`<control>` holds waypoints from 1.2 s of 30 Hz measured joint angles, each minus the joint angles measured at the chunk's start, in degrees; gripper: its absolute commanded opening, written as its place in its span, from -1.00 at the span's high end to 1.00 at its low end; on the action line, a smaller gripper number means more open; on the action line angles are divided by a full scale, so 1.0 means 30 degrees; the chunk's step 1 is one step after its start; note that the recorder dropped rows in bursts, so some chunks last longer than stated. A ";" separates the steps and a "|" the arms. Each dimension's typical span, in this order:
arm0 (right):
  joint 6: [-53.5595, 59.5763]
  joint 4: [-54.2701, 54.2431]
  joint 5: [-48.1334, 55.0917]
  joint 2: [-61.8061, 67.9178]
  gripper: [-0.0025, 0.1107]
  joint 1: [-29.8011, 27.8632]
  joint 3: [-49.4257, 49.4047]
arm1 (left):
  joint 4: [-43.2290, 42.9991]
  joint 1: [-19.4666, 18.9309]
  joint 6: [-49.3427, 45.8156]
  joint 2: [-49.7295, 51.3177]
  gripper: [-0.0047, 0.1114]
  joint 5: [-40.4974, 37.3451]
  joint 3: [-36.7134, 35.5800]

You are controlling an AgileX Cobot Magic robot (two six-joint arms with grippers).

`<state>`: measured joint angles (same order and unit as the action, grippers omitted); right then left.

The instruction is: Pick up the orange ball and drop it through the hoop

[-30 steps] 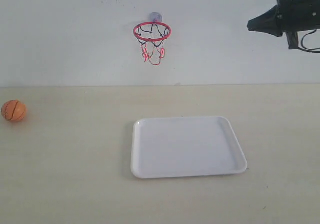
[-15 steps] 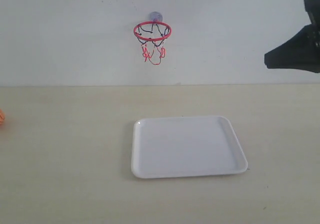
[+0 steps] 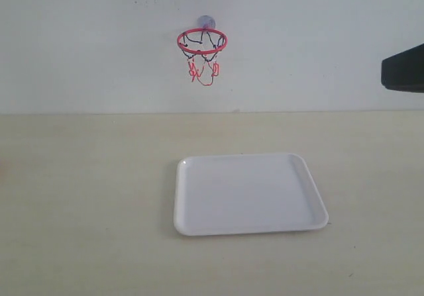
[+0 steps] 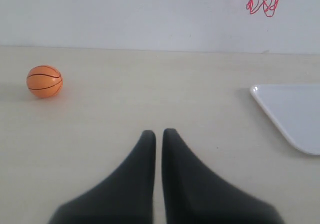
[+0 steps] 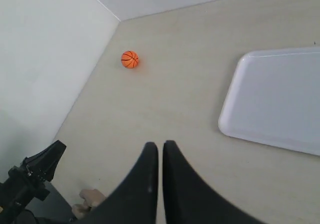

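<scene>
The orange ball point(image 4: 44, 81) lies on the beige table, far off and to one side of my left gripper point(image 4: 158, 132), whose jaws are shut and empty. The ball point(image 5: 130, 59) also shows in the right wrist view near the wall corner, well beyond my shut, empty right gripper point(image 5: 160, 144). It is outside the exterior view. The hoop point(image 3: 202, 41) hangs on the back wall by its suction cup, its net point(image 4: 262, 1) dangling. Only a dark part of the right arm point(image 3: 404, 67) shows at the exterior view's right edge.
A white tray point(image 3: 248, 193) lies on the table below and in front of the hoop; its corner point(image 4: 292, 114) and its side point(image 5: 280, 98) show in the wrist views. The left arm's black body point(image 5: 30, 176) stands by the table's near corner.
The orange ball has rolled left out of the exterior view. The right arm has drawn back to the right and lower, now mostly out of frame.
</scene>
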<state>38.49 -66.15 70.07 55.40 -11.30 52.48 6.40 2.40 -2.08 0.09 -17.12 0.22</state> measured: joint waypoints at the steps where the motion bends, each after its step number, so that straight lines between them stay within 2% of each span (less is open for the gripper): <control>1: 0.0000 0.0000 0.0000 -0.0272 0.91 0.0000 0.0000 | 0.0000 0.0000 0.0000 0.0000 0.85 0.0000 0.0000; 9: 0.0000 -0.0050 -0.1013 -0.0852 0.91 0.0462 -0.0092 | 0.0000 0.0000 0.0000 0.0000 0.85 0.0000 0.0000; 12: 0.0370 -0.0050 -0.3417 -0.0852 0.91 0.2394 -0.0210 | 0.0000 0.0000 0.0000 0.0000 0.85 0.0000 0.0000; 17: 0.3319 -0.0138 -0.9285 -0.1332 0.91 0.6934 -0.1536 | 0.0000 0.0000 0.0000 0.0000 0.85 0.0000 0.0000; 20: 0.4816 -0.0168 -1.2150 -0.1956 0.91 0.8512 -0.2977 | 0.0000 0.0000 0.0000 0.0000 0.85 0.0000 0.0000; 24: 0.6217 -0.0182 -1.5141 -0.3227 0.91 0.8906 -0.4964 | 0.0000 0.0000 0.0000 0.0000 0.85 0.0000 0.0000; 29: 0.6878 -0.0214 -1.9113 -0.6639 0.91 0.8906 -0.8998 | 0.0000 0.0000 0.0000 0.0000 0.85 0.0000 0.0000; 32: 0.6825 -0.0214 -2.0382 -0.9534 0.91 0.8906 -1.1381 | 0.0000 0.0000 0.0000 0.0000 0.85 0.0000 0.0000; 36: 0.6790 -0.0214 -2.0766 -1.2751 0.91 0.8906 -1.2410 | 0.0000 0.0000 0.0000 0.0000 0.85 0.0000 0.0000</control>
<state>58.86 -66.79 7.77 17.15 15.41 15.25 6.40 2.40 -2.08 0.09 -17.12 0.22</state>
